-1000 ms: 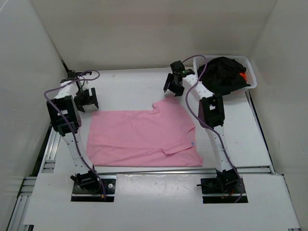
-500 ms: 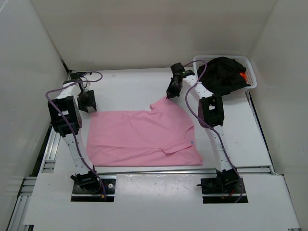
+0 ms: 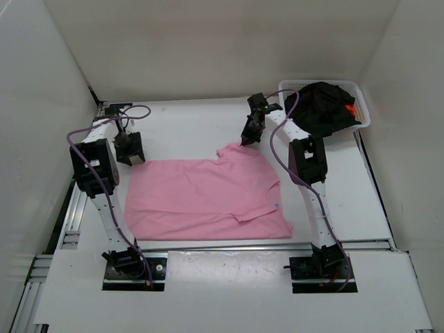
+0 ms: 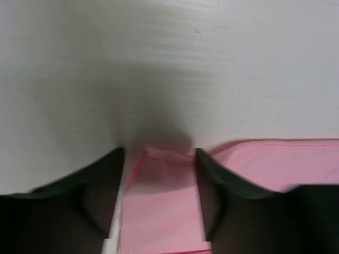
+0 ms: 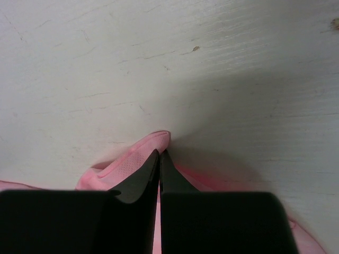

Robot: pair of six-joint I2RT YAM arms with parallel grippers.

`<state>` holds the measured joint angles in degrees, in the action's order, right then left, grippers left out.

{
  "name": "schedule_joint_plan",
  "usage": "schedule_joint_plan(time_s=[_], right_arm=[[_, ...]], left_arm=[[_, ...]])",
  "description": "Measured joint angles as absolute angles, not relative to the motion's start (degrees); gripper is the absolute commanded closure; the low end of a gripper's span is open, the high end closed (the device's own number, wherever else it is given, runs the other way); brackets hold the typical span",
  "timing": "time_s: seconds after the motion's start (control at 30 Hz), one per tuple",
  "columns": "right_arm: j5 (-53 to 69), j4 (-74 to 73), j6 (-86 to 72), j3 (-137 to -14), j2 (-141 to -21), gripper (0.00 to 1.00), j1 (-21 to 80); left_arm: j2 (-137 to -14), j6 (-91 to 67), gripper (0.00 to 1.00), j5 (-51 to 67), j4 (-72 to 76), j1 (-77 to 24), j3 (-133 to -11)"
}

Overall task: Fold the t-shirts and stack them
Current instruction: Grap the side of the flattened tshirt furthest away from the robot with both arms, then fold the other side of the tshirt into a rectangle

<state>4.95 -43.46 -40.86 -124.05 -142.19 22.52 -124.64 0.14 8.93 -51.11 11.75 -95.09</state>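
The light pink t-shirt [image 3: 201, 198] lies spread flat on the white table, partly folded along its right side. My left gripper [image 3: 130, 158] is down at the shirt's far left corner. In the left wrist view its jaws [image 4: 160, 156] stand apart, with a bunched pink corner [image 4: 159, 190] between them. My right gripper [image 3: 246, 142] is shut on the far right corner, lifting it into a small peak [image 5: 127, 164] at the fingertips [image 5: 160, 153]. The black t-shirt [image 3: 322, 104] is heaped in the basket, and a bit of the orange t-shirt [image 3: 352, 109] shows beside it.
The white mesh basket [image 3: 363, 111] stands at the table's far right corner. White walls close in the table on the left, back and right. The arm bases are bolted to the near edge, on a metal rail [image 3: 229, 244].
Both grippers moved low across the table onto the pink shirt's far corners. The right one closed on its corner; the left one's jaws have narrowed around the left corner.
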Motion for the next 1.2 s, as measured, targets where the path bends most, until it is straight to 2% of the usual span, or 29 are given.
schedule_joint_plan(time_s=[0.1,0.2,0.3,0.33,0.37,0.43,0.47,0.5,0.7,0.87,1.2], right_arm=[[5.5,-43.4,-40.1,-123.9,-142.1,1.00,22.5],[6.0,-43.3,-39.6,-123.8,-142.1,1.00,22.5],[6.4,-42.9,-38.8,-123.5,-141.9,1.00,22.6],[6.5,-42.7,-38.6,-123.1,-141.8,1.00,22.6],[6.6,-42.6,-38.5,-122.9,-141.6,1.00,22.7],[6.6,-42.3,-38.4,-122.4,-141.3,1.00,22.7],[6.6,-42.2,-38.3,-122.2,-141.3,1.00,22.7],[6.6,-42.1,-38.3,-122.1,-141.1,1.00,22.8],[7.3,-41.8,-37.6,-121.6,-140.9,1.00,22.9],[8.4,-41.7,-34.9,-113.5,-134.4,1.00,23.4],[9.2,-36.0,-30.2,-79.6,-101.5,1.00,27.6]], left_arm=[[-124.0,-0.3,0.15,9.1,-52.6,11.0,-95.2],[-123.7,-0.2,0.15,9.1,-53.2,10.6,-95.0],[-123.2,-0.2,0.27,8.7,-53.5,10.3,-93.8],[-123.2,-0.2,0.32,7.9,-53.7,10.2,-93.4],[-123.1,-0.3,0.46,7.2,-53.8,10.0,-93.2],[-123.0,-0.2,0.62,6.1,-53.9,9.7,-92.7],[-123.0,-0.2,0.73,5.8,-54.1,9.6,-92.4],[-122.9,-0.2,0.90,5.7,-54.1,9.6,-92.2],[-122.5,-0.1,0.90,6.0,-54.1,9.5,-91.6],[-118.2,-0.2,0.90,3.8,-51.5,9.2,-85.8],[-97.9,0.0,0.90,-3.7,-47.9,7.9,-67.5]])
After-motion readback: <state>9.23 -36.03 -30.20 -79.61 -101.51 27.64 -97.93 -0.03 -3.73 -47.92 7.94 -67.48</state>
